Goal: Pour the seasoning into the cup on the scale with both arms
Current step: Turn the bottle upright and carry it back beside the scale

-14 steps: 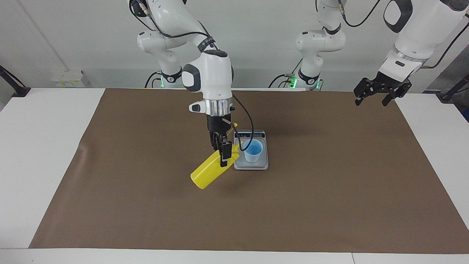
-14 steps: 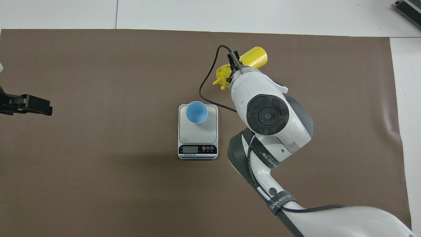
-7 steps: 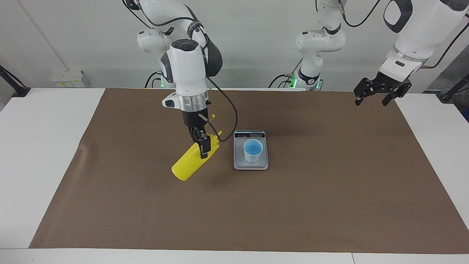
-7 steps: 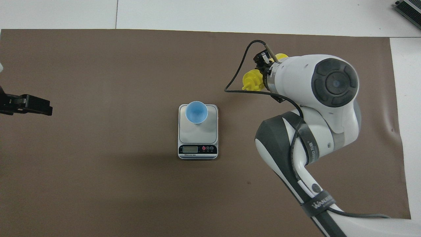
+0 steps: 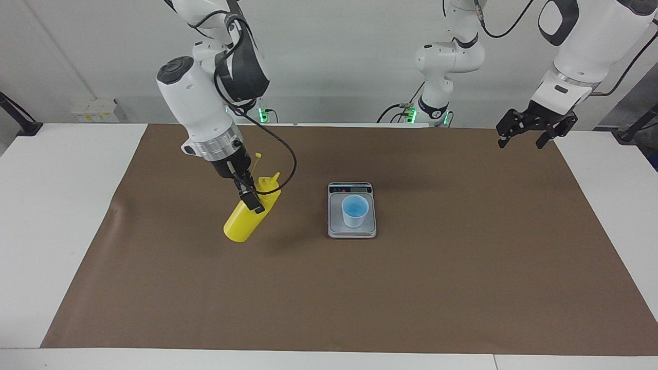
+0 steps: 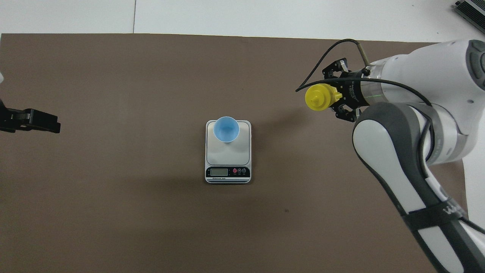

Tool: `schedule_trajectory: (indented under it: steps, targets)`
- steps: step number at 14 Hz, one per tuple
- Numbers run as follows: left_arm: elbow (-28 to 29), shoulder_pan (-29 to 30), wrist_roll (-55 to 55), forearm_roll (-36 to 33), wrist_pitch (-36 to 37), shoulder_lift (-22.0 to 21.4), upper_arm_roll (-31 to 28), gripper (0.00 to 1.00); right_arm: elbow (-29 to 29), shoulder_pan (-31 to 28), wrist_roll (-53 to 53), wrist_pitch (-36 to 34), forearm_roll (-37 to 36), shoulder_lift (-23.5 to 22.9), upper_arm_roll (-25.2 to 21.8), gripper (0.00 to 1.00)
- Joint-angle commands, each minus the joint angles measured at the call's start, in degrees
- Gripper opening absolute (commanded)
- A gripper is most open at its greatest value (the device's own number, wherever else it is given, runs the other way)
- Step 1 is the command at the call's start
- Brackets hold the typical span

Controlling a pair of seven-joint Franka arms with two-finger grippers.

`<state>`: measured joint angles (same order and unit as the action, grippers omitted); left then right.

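Since a second ago the right gripper (image 5: 250,197) has carried the seasoning (image 5: 248,216) away from the scale (image 5: 352,230) toward the right arm's end of the surface (image 5: 61,216), and the bottle has swung from steeply tipped toward the cup to nearly upright. Its jaws are clamped on the upper body of the seasoning, a yellow cylindrical squeeze bottle with a conical nozzle; its thin cap strap sticks up beside the nozzle. The bottle leans slightly, nozzle toward the scale, its base well clear of the brown mat (image 5: 411,288). The cup (image 5: 354,210), light blue with a brighter blue inside, stands on the grey plate of the scale near the middle of the mat, at the end away from the dark display strip. The left gripper (image 5: 534,131) waits with jaws open over the mat's edge at the left arm's end.
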<state>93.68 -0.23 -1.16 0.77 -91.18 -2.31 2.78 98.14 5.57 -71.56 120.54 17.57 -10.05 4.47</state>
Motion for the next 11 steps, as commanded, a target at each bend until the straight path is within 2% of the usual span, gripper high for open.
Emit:
schedule_trajectory:
  steps: [1, 7, 11]
  targets:
    - [1.86, 0.41, 0.55, 0.02, 0.04, -1.73, 0.21, 1.00, 4.94, -3.19, 3.27, -0.30, 5.01, 2.40, 0.72, 0.00]
    - [1.86, 0.41, 0.55, 0.02, 0.04, -1.73, 0.12, 1.00, 11.18, -6.00, 5.71, 2.68, 6.25, 0.82, 0.63, 0.00]
    - [1.86, 0.41, 0.55, 0.02, 0.04, -1.73, 0.21, 1.00, 12.86, -8.38, 11.53, 3.65, 12.13, -1.02, 0.54, 0.00]
